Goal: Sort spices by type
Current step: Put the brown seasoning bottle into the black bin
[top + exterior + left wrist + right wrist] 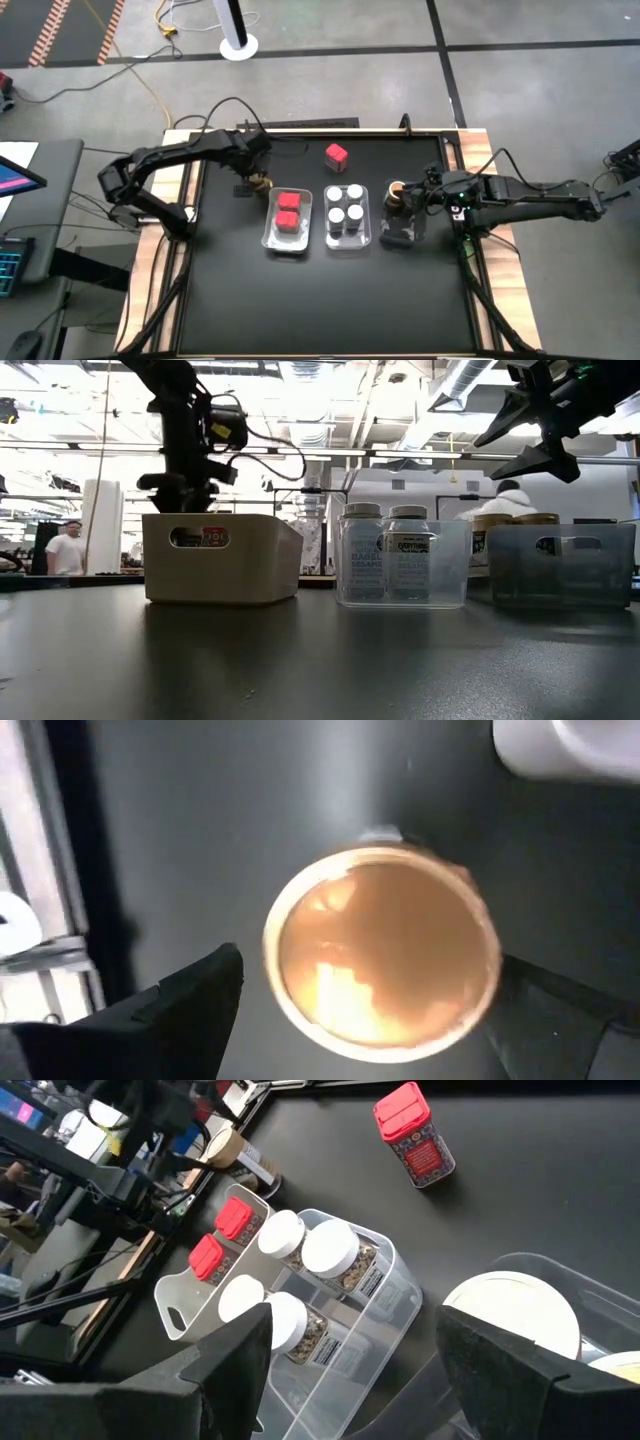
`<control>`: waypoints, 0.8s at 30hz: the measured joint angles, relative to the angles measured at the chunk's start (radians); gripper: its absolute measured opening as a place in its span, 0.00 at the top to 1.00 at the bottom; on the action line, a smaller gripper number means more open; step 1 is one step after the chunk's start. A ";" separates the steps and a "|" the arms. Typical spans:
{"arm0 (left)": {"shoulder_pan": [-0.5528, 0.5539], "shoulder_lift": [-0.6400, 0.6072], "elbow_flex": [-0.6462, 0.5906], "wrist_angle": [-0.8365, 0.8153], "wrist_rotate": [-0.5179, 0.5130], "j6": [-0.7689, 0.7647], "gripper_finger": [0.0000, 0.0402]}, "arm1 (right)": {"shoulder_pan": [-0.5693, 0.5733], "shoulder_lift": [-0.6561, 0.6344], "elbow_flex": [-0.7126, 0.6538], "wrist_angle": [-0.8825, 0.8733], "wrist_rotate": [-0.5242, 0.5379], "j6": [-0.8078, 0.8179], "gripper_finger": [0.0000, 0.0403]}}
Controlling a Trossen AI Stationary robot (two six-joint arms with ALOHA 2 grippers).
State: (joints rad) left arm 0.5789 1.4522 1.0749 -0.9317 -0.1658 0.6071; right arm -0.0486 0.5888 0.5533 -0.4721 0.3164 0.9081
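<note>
A black tabletop (330, 300) on a wooden frame sits in an open workshop with a grey floor; a person stands far back in the low view. The landmark is the middle clear tray (347, 217), which holds four white-lidded jars (346, 206); just to its left a white tray (286, 220) holds two red-lidded boxes (288, 209), and to its right a darker tray (400, 228) holds at least one tan-lidded jar (396, 189). One loose red-lidded box (336, 154) lies on the table behind the middle tray, well apart from it; in the right wrist view it appears upright.

The left gripper (252, 180) hangs left of the white tray, over a loose tan-lidded jar (381, 948); its fingers (170, 1005) are spread wide to either side of the lid and touch nothing. The right gripper (350, 1370) hovers over the darker tray, fingers also wide apart and empty.

The tan-lidded jar looks small, rigid and light; its smooth round wall could slip or roll, so the best hold is probably across the lid or just beneath it, squarely on the widest part. This jar probably belongs in the darker tray, and the loose red-lidded box in the white one.
</note>
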 joint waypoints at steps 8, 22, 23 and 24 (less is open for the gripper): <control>0.018 -0.030 0.016 -0.019 0.084 -0.161 0.10 | 0.000 0.000 0.000 -0.012 0.000 0.000 0.25; 0.032 -0.029 0.016 -0.031 0.093 -0.444 0.10 | 0.000 0.000 0.000 -0.025 0.000 -0.006 0.25; 0.032 -0.029 0.016 -0.031 0.092 -0.443 0.10 | 0.000 0.000 0.000 -0.025 0.000 -0.016 0.25; 0.032 -0.029 0.016 -0.032 0.091 -0.437 0.10 | 0.000 0.000 0.000 -0.024 0.000 -0.018 0.25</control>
State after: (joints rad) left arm 0.6113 1.4235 1.0908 -0.9635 -0.0746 0.1704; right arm -0.0486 0.5888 0.5529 -0.4961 0.3161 0.8898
